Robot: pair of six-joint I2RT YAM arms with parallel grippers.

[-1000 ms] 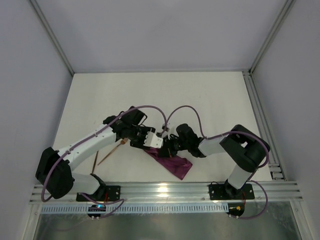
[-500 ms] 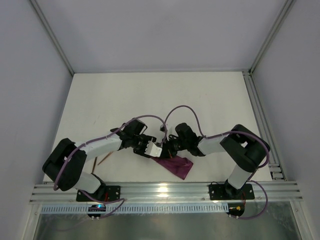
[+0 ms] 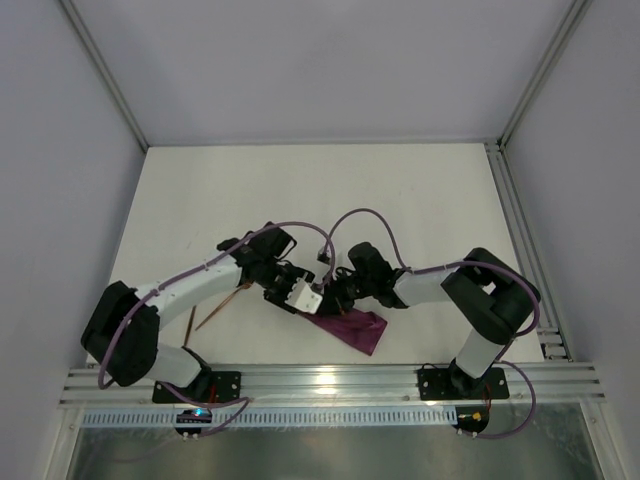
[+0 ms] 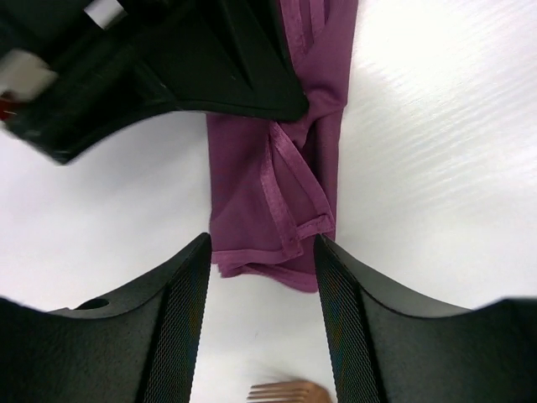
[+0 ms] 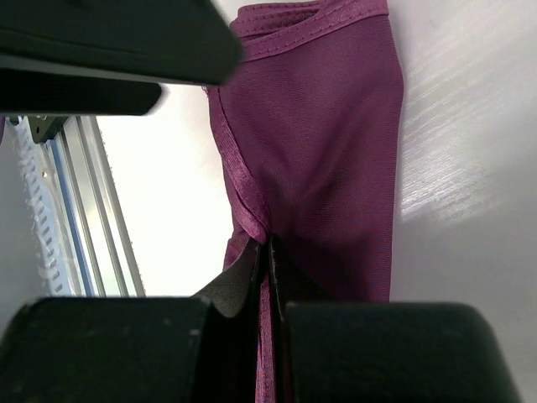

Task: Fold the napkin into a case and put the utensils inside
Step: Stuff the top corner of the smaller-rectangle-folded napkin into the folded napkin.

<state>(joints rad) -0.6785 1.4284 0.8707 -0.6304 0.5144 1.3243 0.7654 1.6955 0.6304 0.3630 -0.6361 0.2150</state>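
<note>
The plum-purple napkin [image 3: 352, 329] lies folded into a narrow oblong case on the table, running diagonally below both grippers. My right gripper [image 3: 331, 294] is shut on a raised fold of the napkin [image 5: 327, 143]; in the right wrist view my right gripper [image 5: 270, 245] has the cloth pinched between closed jaws. My left gripper [image 3: 304, 296] hangs open over the case's open end. In the left wrist view my left gripper [image 4: 262, 252] frames the hemmed edge of the napkin [image 4: 252, 201], touching nothing. Copper fork tines [image 4: 285, 391] show below it. Two slim copper utensils [image 3: 222, 309] lie left of the napkin.
The aluminium rail [image 3: 320, 382] with both arm bases runs along the near edge. White enclosure walls and corner posts [image 3: 105, 85] bound the table. Both forearms and their purple cables [image 3: 365, 215] crowd the table's middle.
My left arm has swung and its gripper has come down and right, closer to the napkin's open end. My right gripper has stayed shut on the fold; the napkin has barely shifted.
</note>
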